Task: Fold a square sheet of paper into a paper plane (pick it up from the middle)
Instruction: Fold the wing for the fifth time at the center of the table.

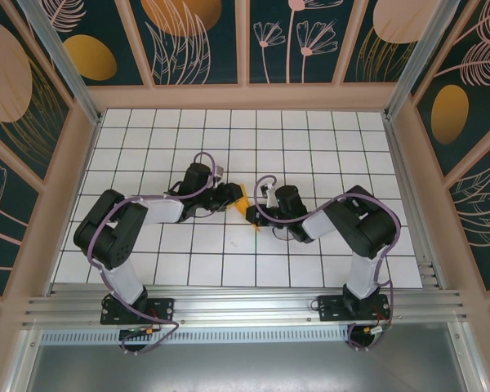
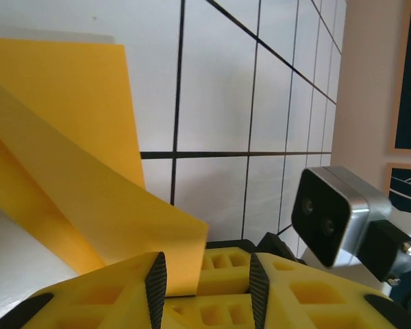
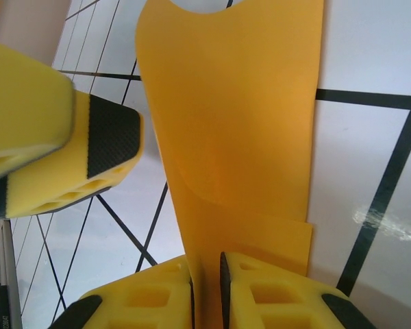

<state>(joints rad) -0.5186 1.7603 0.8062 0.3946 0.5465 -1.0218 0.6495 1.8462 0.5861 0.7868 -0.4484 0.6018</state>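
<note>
White grid-tile table [image 1: 310, 139], boxed in by dark wall panels [image 1: 200, 49] w/ orange ovals and plant drawings. Both arms reach to mid-table, tips close together.

Right gripper [image 3: 205, 277]: jaws nearly together, black pads on either side of the sheet of paper [image 3: 233, 137], not yet pinching its near edge. The sheet runs out from the jaws, away from the wrist. One side curls, and a second layer shows as a step just past the fingers.

Left gripper [image 2: 207, 277]: jaws part-spread, w/ a clear gap btwn the pads. A corner of the sheet dips into that gap, close against one pad [image 2: 156, 281]; the other pad stands apart from it. Firmness of contact: cannot tell. The sheet shows a diagonal fold w/ overlapping layers, extending ahead of the fingers on that same pad's side. The right arm's wrist camera [image 2: 332, 219] sits near, on the opposite side.

In the right wrist view, one left-gripper finger [image 3: 113, 147] hangs just beside the sheet's curled edge; touching or not, cannot tell.

Overhead, the sheet lies btwn the two grippers, orange patch only partly visible. Whether it clears the tiles: cannot tell.
</note>
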